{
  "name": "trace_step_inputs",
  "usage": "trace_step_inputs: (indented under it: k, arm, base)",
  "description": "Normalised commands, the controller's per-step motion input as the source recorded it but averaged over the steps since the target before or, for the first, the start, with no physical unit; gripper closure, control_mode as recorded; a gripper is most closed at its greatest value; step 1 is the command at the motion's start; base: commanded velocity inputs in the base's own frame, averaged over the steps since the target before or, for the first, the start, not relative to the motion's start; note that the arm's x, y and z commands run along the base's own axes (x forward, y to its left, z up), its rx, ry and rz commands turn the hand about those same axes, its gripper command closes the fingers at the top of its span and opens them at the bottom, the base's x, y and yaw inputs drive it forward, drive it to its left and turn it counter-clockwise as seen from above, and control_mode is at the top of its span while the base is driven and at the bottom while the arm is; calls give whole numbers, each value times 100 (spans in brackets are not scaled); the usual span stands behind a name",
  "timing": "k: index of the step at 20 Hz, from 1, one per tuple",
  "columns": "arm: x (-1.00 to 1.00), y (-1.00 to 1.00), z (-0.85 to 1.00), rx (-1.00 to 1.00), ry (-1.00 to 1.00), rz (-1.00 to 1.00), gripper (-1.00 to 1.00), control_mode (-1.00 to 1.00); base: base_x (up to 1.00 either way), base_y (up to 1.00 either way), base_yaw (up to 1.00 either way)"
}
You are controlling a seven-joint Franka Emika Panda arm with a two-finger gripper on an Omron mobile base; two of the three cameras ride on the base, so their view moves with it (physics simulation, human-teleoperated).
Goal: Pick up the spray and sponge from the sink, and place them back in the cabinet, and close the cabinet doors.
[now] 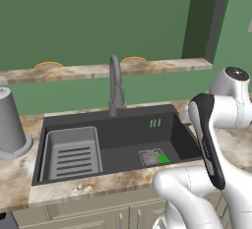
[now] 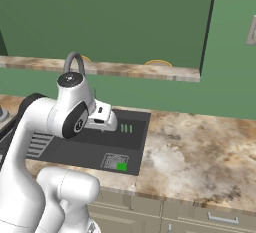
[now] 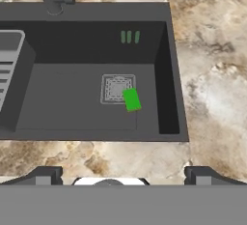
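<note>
Marbled brown counter runs along the front edge, and right above it the gripper hangs with its 2 fingertips spread as wide as they go, nothing between them. Just past that edge drops the dark-grey sink, and there's the sponge, green face up, lying flat on the basin floor and overlapping the right corner of the square drain grate. No spray bottle to be made out anywhere in the basin from these angles.

So the sponge looks like the step in hand. My read: come straight down over it, turn the fingers across its narrow side, and go low enough to catch a flat thing without scraping the grate. The right basin wall is near but not touching, so there should be room.

To the left sits the ribbed grey tray, well apart from the sponge. Further back the curved faucet rises behind the basin, clear of a vertical descent. A grey perforated canister stands on the counter far left. Beyond that, the stone ledge and green wall.
</note>
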Motion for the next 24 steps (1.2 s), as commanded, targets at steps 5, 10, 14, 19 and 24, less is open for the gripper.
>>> trace_step_inputs:
  k: [5, 10, 14, 19, 24]
  arm:
    - [17, -1, -12, 0, 0, 0, -100, -100]
    - [23, -2, -15, 0, 0, 0, -100, -100]
    - [23, -4, -12, 0, 0, 0, -100, -100]
    - [19, -7, -14, 0, 0, 0, -100, -100]
    - [16, -2, -17, 0, 0, 0, -100, -100]
  base:
    - [0, 0, 0]
    - [0, 0, 0]
    - [0, 0, 0]
    - [0, 0, 0]
    - [0, 0, 0]
